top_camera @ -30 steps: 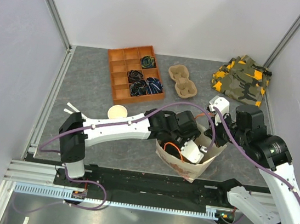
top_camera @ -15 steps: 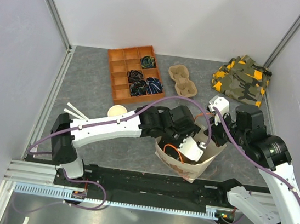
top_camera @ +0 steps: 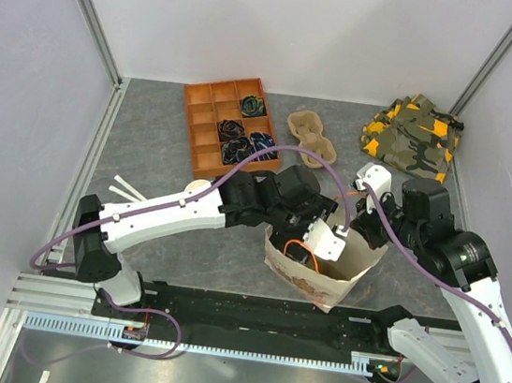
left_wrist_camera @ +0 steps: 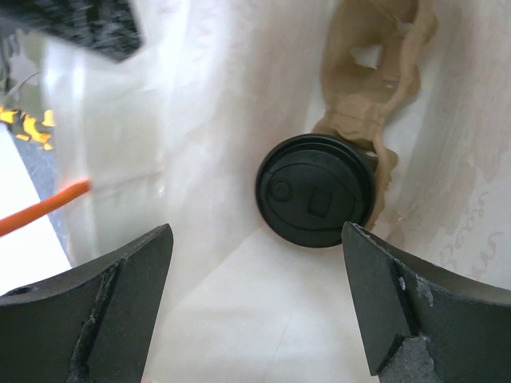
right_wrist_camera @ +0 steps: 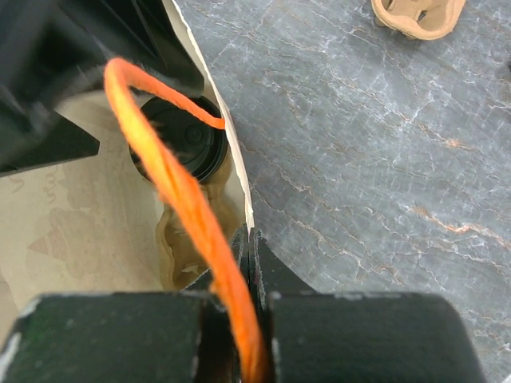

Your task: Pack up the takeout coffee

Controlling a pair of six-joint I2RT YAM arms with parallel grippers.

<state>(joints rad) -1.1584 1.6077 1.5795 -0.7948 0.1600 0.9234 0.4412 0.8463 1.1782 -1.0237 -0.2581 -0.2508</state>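
Note:
The takeout coffee point(left_wrist_camera: 315, 191) stands on the floor of the white paper bag point(top_camera: 320, 280); only its round black lid shows, also in the right wrist view point(right_wrist_camera: 188, 144). My left gripper point(left_wrist_camera: 255, 231) hangs open above it inside the bag's mouth, fingers apart on either side and not touching the lid. In the top view that left gripper point(top_camera: 325, 243) sits over the bag opening. My right gripper point(right_wrist_camera: 249, 233) is shut on the bag's rim point(right_wrist_camera: 231, 159), pinching the paper edge beside an orange handle point(right_wrist_camera: 176, 191).
A tan pulp cup carrier in the bag holds the cup. On the grey table are an orange divided tray point(top_camera: 230, 124), a pulp cup carrier point(top_camera: 312, 140), a camouflage cloth point(top_camera: 413, 134), a lidless cup point(top_camera: 200, 189) and white sticks point(top_camera: 124, 191).
My left arm has lifted, raising its gripper within the bag's mouth. The right gripper has kept its hold on the rim.

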